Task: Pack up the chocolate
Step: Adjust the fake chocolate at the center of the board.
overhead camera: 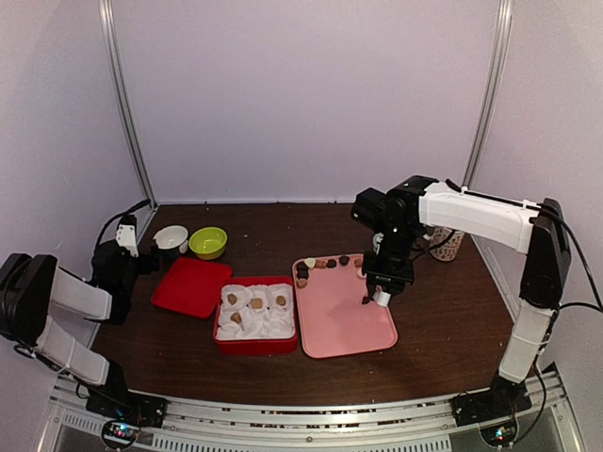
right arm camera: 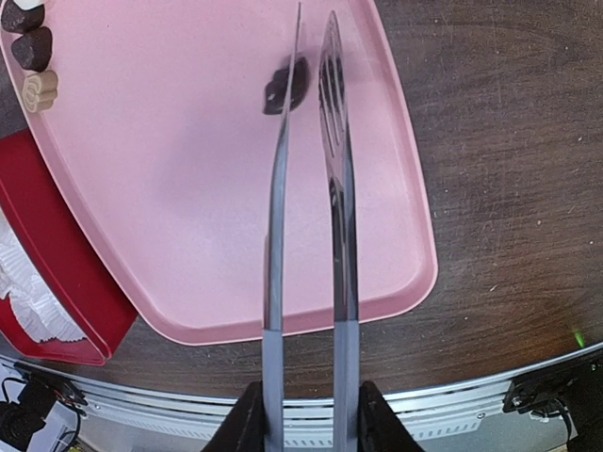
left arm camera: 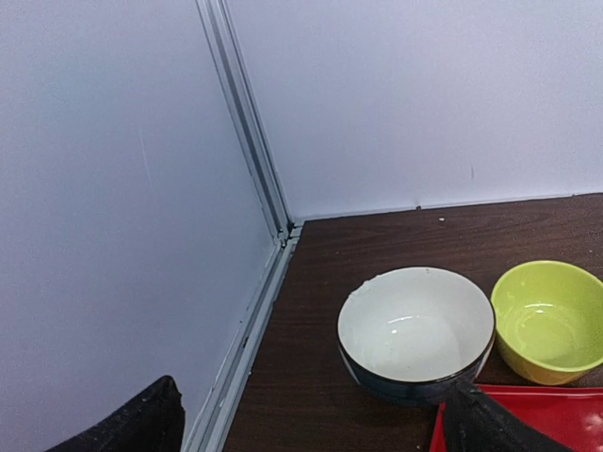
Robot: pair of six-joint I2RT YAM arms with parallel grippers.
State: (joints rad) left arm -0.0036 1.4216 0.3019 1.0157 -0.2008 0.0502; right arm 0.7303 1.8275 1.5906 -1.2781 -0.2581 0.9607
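My right claw (right arm camera: 306,426) is pressed onto the tongs (right arm camera: 341,235). It pinches the handles, and the blades run nearly parallel with a narrow gap.

The chocolate (right arm camera: 285,85), a dark piece, lies on the tray (right arm camera: 170,245) at 12 o'clock from the claw, at the blade tips. The left blade crosses it; I cannot tell whether it is gripped.

Expect a light, hard, smooth piece that may slip or roll. Take it across its middle with gentle pressure.

At 10 o'clock lie the other pieces (right arm camera: 28,47).

My left claw (left arm camera: 311,428) is spread and empty.
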